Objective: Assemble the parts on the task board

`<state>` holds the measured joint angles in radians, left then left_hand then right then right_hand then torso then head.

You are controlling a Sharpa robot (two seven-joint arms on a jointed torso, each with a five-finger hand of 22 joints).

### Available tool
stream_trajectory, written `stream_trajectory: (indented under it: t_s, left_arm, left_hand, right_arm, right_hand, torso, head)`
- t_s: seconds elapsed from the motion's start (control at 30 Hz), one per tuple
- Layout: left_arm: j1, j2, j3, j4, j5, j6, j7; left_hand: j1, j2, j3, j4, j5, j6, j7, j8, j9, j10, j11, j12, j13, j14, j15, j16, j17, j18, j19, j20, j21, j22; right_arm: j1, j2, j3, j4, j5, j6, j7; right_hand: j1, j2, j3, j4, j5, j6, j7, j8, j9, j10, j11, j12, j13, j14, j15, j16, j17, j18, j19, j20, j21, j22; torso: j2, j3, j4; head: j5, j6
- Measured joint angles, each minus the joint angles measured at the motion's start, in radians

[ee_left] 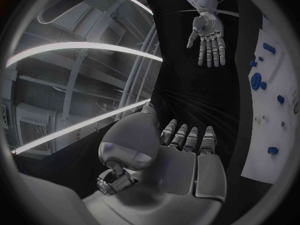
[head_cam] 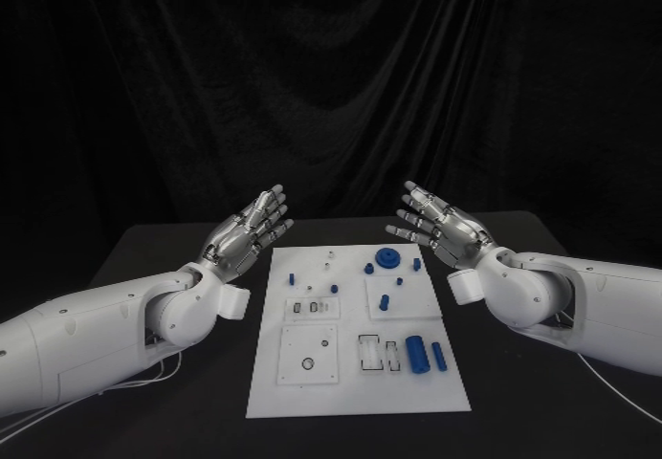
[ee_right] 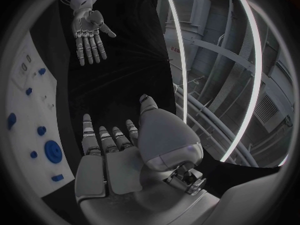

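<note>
I see the task board (head_cam: 359, 382) lying flat mid-table, long axis running 12 to 6 in the head view, near end toward me. Blue parts are on it: a round gear-like disc (head_cam: 389, 257) toward 12, small pegs (head_cam: 294, 279) scattered around the upper half, and at the lower right 2 blue cylinders, the fatter one (head_cam: 414, 353) and a slimmer one (head_cam: 439, 357), lying side by side with long axes also 12 to 6, just beside a rectangular slot (head_cam: 370, 352). Left hand (head_cam: 252, 232) hovers off the board's 10 o'clock corner, fingers spread wide and pointing up and away toward 12, holding nothing. Right hand (head_cam: 439, 228) mirrors it off the 2 o'clock corner, fingers fanned apart, nothing in it. Both are clear of the board, not touching any part. Left wrist view shows the right hand (ee_left: 208, 37) opposite, fingers apart; right wrist view shows the left hand (ee_right: 89, 35) the same. Surface is a black table (head_cam: 180, 249), matte. Black curtain (head_cam: 331, 96) hangs behind it.
</note>
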<state>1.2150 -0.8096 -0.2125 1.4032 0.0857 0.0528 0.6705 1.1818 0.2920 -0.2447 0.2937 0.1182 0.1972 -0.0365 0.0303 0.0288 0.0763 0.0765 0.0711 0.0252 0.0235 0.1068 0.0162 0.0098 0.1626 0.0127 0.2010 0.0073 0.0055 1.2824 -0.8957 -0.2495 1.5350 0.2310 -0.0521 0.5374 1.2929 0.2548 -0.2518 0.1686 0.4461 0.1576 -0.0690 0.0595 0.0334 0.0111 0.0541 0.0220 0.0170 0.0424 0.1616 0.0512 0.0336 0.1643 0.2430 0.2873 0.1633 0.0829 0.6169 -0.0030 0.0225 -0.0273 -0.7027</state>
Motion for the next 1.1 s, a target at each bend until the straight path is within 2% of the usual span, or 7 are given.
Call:
stream_trajectory:
  t_s: [0.03, 0.07, 0.1, 0.3, 0.5, 0.8, 1.1]
  left_arm:
    - [0.000, 0.000, 0.000, 0.002, -0.011, 0.001, 0.001]
    - [0.000, -0.003, 0.000, 0.003, -0.020, 0.001, 0.001]
    - [0.000, -0.009, 0.000, 0.005, -0.033, 0.001, 0.001]
    - [0.000, -0.046, 0.000, 0.007, -0.076, -0.015, 0.003]
    - [0.000, -0.079, 0.000, 0.036, -0.122, -0.034, 0.004]
    - [0.000, -0.091, 0.000, 0.062, -0.173, -0.042, 0.005]
    - [0.000, -0.109, 0.000, 0.100, -0.193, -0.042, 0.005]
  left_hand:
    - [0.008, 0.000, 0.000, 0.000, 0.010, 0.015, 0.005, 0.005, 0.002, 0.015, 0.015, 0.022, 0.005, 0.014, 0.012, 0.011, 0.009, 0.000, 0.005, 0.009, 0.006, 0.004]
    - [0.012, -0.003, 0.002, -0.002, 0.021, 0.026, 0.009, 0.006, 0.003, 0.029, 0.025, 0.042, 0.008, 0.029, 0.020, 0.023, 0.014, 0.000, 0.012, 0.016, 0.011, 0.008]
    - [0.026, -0.002, 0.003, -0.003, 0.032, 0.036, 0.016, 0.006, 0.004, 0.042, 0.034, 0.066, 0.011, 0.047, 0.027, 0.036, 0.020, 0.000, 0.021, 0.025, 0.017, 0.011]
    - [0.038, -0.003, -0.007, 0.000, 0.014, 0.074, 0.016, 0.012, 0.008, 0.065, 0.036, 0.134, 0.015, 0.091, 0.046, 0.078, 0.028, 0.000, 0.068, 0.065, 0.049, 0.026]
    - [0.031, -0.002, -0.023, 0.000, -0.020, 0.076, 0.006, 0.012, 0.008, 0.067, 0.024, 0.160, 0.016, 0.118, 0.045, 0.100, 0.029, 0.000, 0.106, 0.082, 0.072, 0.035]
    - [0.031, -0.002, -0.023, 0.000, -0.010, 0.076, 0.006, 0.012, 0.008, 0.067, 0.024, 0.160, 0.015, 0.118, 0.045, 0.100, 0.027, 0.000, 0.106, 0.082, 0.072, 0.035]
    - [0.031, -0.002, -0.022, 0.000, 0.000, 0.076, 0.006, 0.012, 0.007, 0.053, 0.029, 0.152, 0.013, 0.088, 0.048, 0.082, 0.020, 0.000, 0.105, 0.082, 0.072, 0.030]
  right_arm:
    - [0.001, 0.001, 0.000, 0.003, -0.007, 0.007, 0.001]
    - [0.002, 0.002, 0.001, 0.005, -0.014, 0.012, 0.002]
    - [0.006, 0.001, 0.001, 0.006, -0.027, 0.016, 0.004]
    - [0.038, -0.034, 0.000, 0.012, -0.151, 0.003, 0.011]
    - [0.111, -0.064, 0.002, 0.032, -0.406, -0.086, -0.053]
    - [0.208, -0.077, 0.002, 0.050, -1.005, -0.159, -0.353]
    - [0.228, -0.067, 0.001, 0.072, -1.550, -0.180, -0.574]
  right_hand:
    - [0.024, 0.000, 0.008, -0.020, 0.027, 0.048, 0.030, 0.022, 0.010, 0.024, 0.028, 0.035, 0.020, 0.047, 0.010, 0.037, 0.021, 0.000, 0.070, 0.001, 0.037, 0.015]
    - [0.068, -0.004, 0.026, -0.057, 0.078, 0.144, 0.092, 0.067, 0.030, 0.081, 0.053, 0.109, 0.054, 0.155, 0.014, 0.120, 0.061, 0.000, 0.174, -0.002, 0.089, 0.036]
    - [0.088, -0.006, 0.034, -0.073, 0.100, 0.182, 0.113, 0.085, 0.037, 0.105, 0.061, 0.147, 0.068, 0.202, 0.015, 0.157, 0.077, 0.000, 0.213, -0.003, 0.105, 0.040]
    - [0.217, -0.027, 0.114, -0.176, 0.114, 0.318, 0.162, 0.161, 0.055, 0.224, 0.116, 0.430, 0.135, 0.487, 0.013, 0.338, 0.130, 0.008, 0.475, -0.026, 0.234, 0.084]
    - [0.225, -0.073, 0.124, -0.220, 0.013, 0.435, 0.204, 0.204, 0.060, 0.309, 0.144, 0.538, 0.122, 0.847, -0.046, 0.533, 0.167, 0.008, 0.696, -0.079, 0.438, 0.186]
    - [0.202, -0.127, 0.153, -0.210, -0.201, 0.544, 0.181, 0.197, 0.056, 0.500, 0.088, 0.564, 0.066, 1.135, -0.138, 0.835, 0.274, 0.008, 0.924, -0.161, 0.717, 0.361]
    - [0.179, -0.188, 0.235, -0.189, -0.163, 0.615, 0.141, 0.153, 0.083, 0.661, 0.064, 0.498, 0.049, 1.257, -0.159, 1.023, 0.451, -0.033, 1.086, -0.180, 1.069, 0.850]
  torso:
    - [0.000, 0.0006, 0.0015]
    - [0.000, 0.0014, 0.0027]
    - [0.001, 0.0023, 0.0030]
    - [0.011, 0.0010, 0.0061]
    - [0.028, -0.0021, 0.0129]
    - [0.060, -0.0042, 0.0166]
    - [0.100, -0.0143, 0.0341]
  head:
    - [-0.002, -0.003]
    - [-0.003, -0.007]
    - [-0.003, -0.012]
    - [-0.002, -0.034]
    - [-0.005, -0.056]
    - [-0.006, -0.073]
    - [-0.035, -0.083]
